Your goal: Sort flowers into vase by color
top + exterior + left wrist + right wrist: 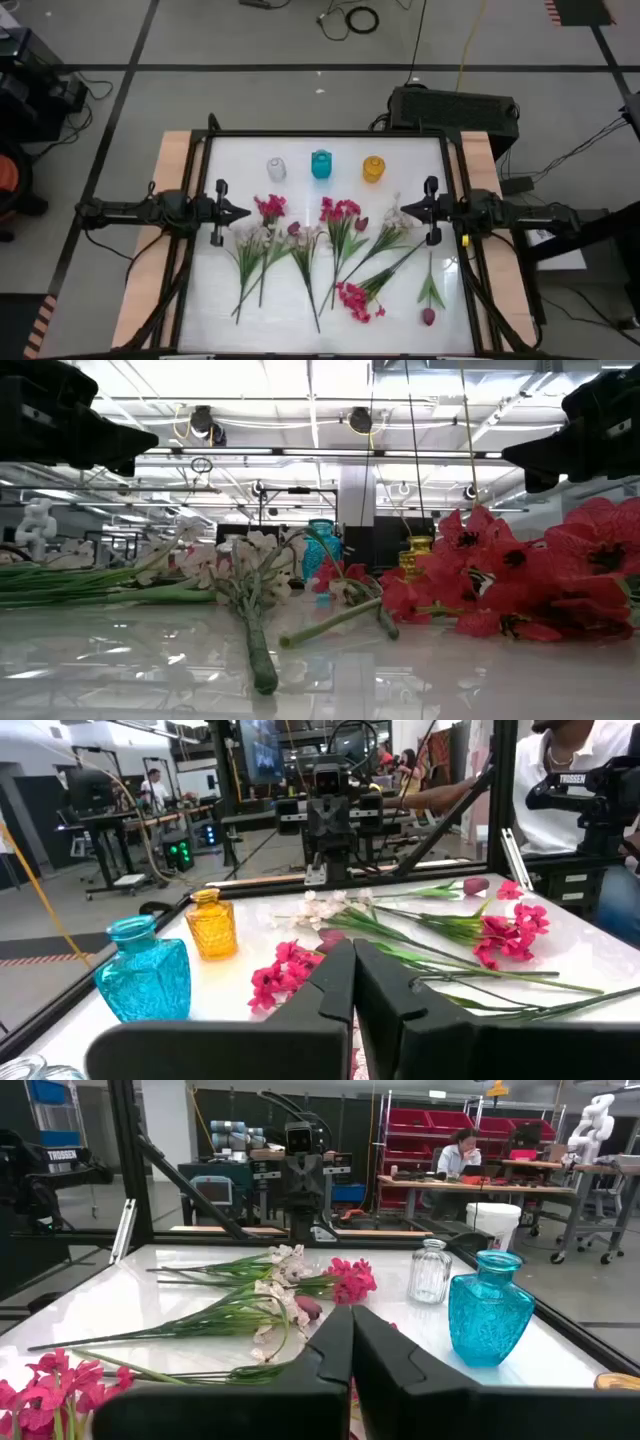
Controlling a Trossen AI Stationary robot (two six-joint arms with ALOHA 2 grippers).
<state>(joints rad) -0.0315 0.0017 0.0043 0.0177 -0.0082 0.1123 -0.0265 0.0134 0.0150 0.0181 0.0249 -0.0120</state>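
Observation:
Artificial flowers lie flat on the white table (220,300). Magenta clusters (270,207) (340,210) (352,300), white sprigs (250,238) (393,226) and maroon tulips (428,316) (294,228) rest with most of their green stems toward the near edge. Three vases stand by the far edge: clear (276,168), teal (321,164) and yellow (373,168). My left gripper (247,212) (352,970) hovers shut at the table's left, pointing right. My right gripper (401,211) (352,1335) hovers shut at the right, pointing left. In the low view both (110,440) (540,460) hang above the flowers.
A black frame (330,133) borders the table, with wooden strips at the left and right sides. A black box (455,108) sits beyond the far right corner. People work at benches in the room behind. Bare table shows near the front left corner.

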